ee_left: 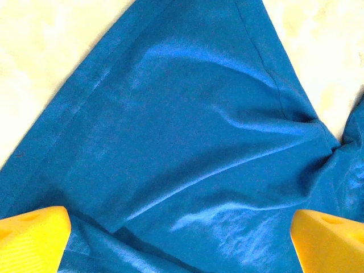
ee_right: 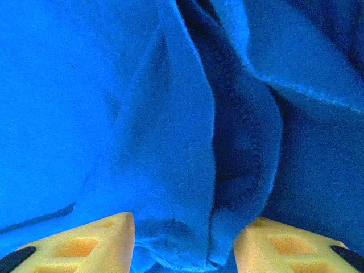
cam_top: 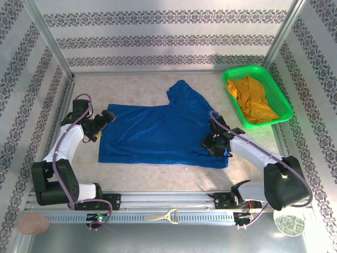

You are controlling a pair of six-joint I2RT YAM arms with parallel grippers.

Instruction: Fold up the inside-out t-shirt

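Blue t-shirt spread flat, a tool at each side.
Top view: the inside-out t-shirt (cam_top: 158, 132) lies in the middle of the surface (cam_top: 158, 176), with the left tool (cam_top: 107, 120) at its left edge and the right tool (cam_top: 215, 143) at its near right corner. Left wrist: the yellow fingers (ee_left: 34, 239) stand wide apart over the cloth. Right wrist: the pads are closing on a bunched fold of the shirt.

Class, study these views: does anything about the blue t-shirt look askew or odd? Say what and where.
Yes. The t-shirt lies crooked: a flap juts out toward the back wall, and its right edge is bunched into folds between the fingers of the right tool.
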